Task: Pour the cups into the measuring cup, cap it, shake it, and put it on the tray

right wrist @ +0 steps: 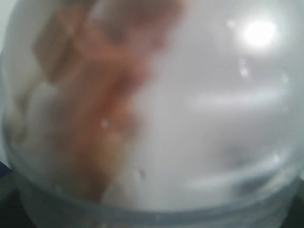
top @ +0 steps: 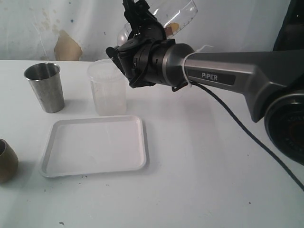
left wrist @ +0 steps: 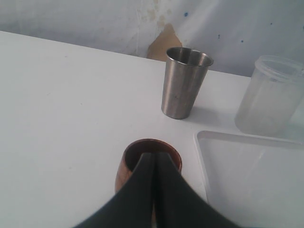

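Grey right arm [top: 228,76] reaches over the table, its right gripper [top: 138,19] clamped around the clear measuring cup [top: 185,12], which it holds tilted in the air beyond the white tray [top: 95,145]. A frosted cup [top: 107,88] stands just behind the tray, the steel tumbler [top: 45,88] to its left. Left gripper [left wrist: 154,156], jaws pressed together, hangs by the wooden cup [left wrist: 126,164].

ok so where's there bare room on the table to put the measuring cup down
The tray itself is bare. The widest free table lies right of it, crossed only by a cable. Crowded: steel tumbler and frosted cup behind the tray, wooden cup to its left.
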`<action>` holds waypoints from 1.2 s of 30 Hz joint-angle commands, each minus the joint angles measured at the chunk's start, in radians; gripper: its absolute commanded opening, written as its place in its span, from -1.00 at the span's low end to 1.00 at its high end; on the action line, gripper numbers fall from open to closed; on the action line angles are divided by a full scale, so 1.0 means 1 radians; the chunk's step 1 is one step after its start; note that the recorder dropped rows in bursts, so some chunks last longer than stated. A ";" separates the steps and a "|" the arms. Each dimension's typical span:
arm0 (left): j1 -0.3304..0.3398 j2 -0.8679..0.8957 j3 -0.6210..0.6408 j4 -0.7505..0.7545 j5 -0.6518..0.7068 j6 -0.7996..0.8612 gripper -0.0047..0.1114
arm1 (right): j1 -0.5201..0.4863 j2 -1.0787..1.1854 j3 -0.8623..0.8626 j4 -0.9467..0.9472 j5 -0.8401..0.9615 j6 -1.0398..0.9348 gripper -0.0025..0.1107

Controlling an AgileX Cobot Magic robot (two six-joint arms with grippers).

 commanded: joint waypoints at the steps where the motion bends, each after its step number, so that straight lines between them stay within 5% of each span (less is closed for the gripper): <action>1: -0.004 -0.004 0.005 0.004 -0.006 0.001 -0.91 | -0.002 -0.014 -0.025 -0.039 0.023 -0.014 -0.96; 36: -0.004 -0.004 0.005 0.004 -0.006 0.001 -0.91 | -0.002 -0.014 -0.036 -0.039 0.004 -0.037 -0.96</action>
